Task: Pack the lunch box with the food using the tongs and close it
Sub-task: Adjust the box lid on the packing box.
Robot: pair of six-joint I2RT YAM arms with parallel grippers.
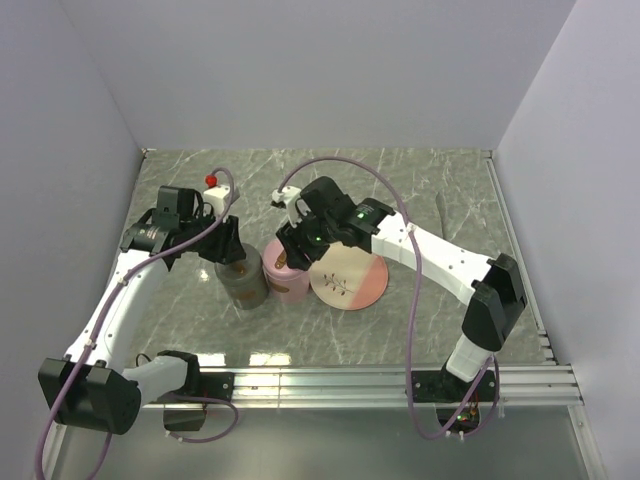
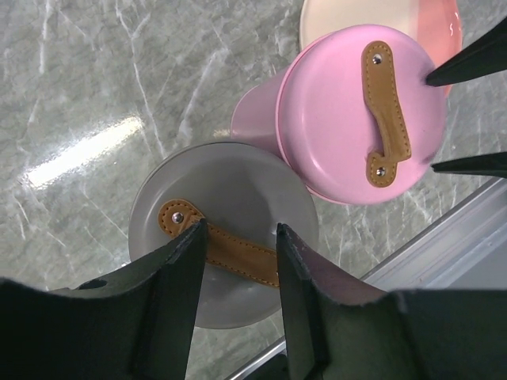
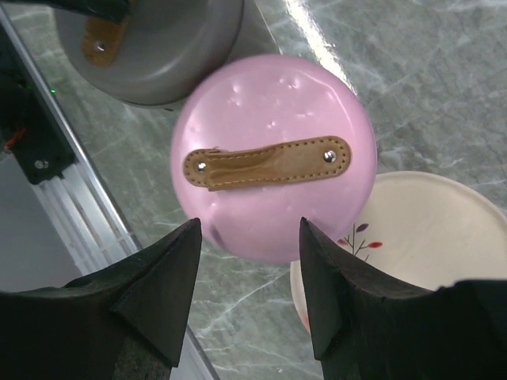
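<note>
The lunch box shows as two lidded round tubs side by side, one grey (image 1: pixel 243 285) and one pink (image 1: pixel 291 282). Each lid carries a brown leather strap. My left gripper (image 2: pixel 242 229) hangs open over the grey lid (image 2: pixel 230 190), a finger at either side of its strap (image 2: pixel 238 252). My right gripper (image 3: pixel 249 226) is open above the near edge of the pink lid (image 3: pixel 273 119), holding nothing. Its two fingertips (image 2: pixel 467 65) also show beside the pink lid (image 2: pixel 333 119) in the left wrist view. The thin silver tongs (image 1: pixel 441 208) lie at the back right. No food is visible.
A cream-and-pink plate (image 1: pixel 355 282) lies right of the pink tub, touching or nearly touching it. An aluminium rail (image 1: pixel 400 380) runs along the table's near edge. White walls close in the back and both sides.
</note>
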